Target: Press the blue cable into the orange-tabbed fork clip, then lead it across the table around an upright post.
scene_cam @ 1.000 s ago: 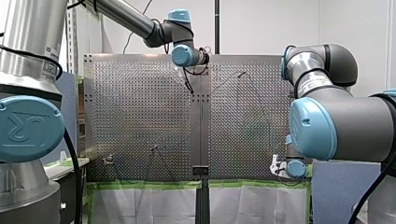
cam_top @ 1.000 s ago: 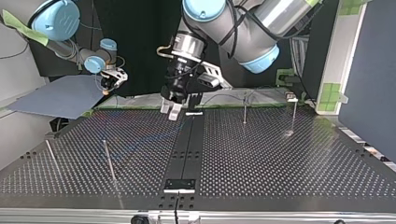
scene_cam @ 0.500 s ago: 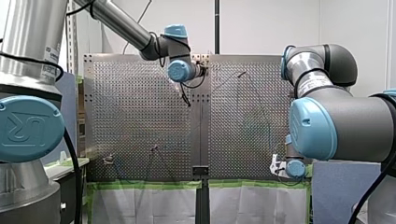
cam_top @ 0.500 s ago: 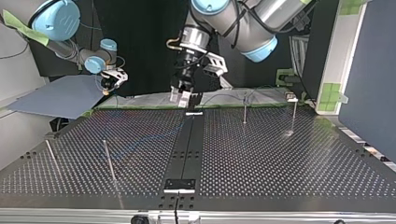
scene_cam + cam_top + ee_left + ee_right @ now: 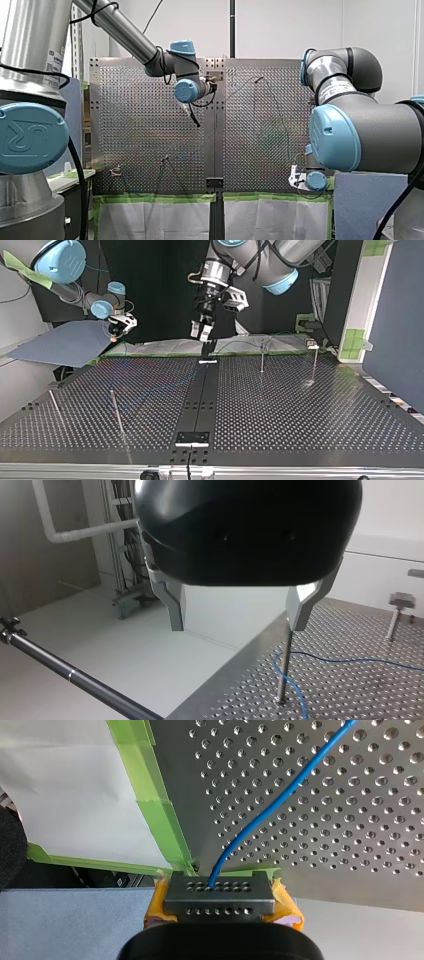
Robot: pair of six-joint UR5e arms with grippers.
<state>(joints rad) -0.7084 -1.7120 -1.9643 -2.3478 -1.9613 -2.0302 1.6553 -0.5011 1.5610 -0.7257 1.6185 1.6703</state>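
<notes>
- At my right gripper: clenched on the blue cable, with a yellow pad at either side of the pinch.
- From that pinch, straight out ahead of the fingers and slantwise over the perforated table, passing near the green tape on the table's edge.
- At my left gripper: released, with metal fingers spread wide and nothing between them.
- In the top view, raised clear of the table above the edge nearest the arms, well apart from my right gripper at that view's left.
- Ahead of the left fingers, an upright post — and more of the cable lying on the table just beside the post's foot, apart from the claw.
</notes>
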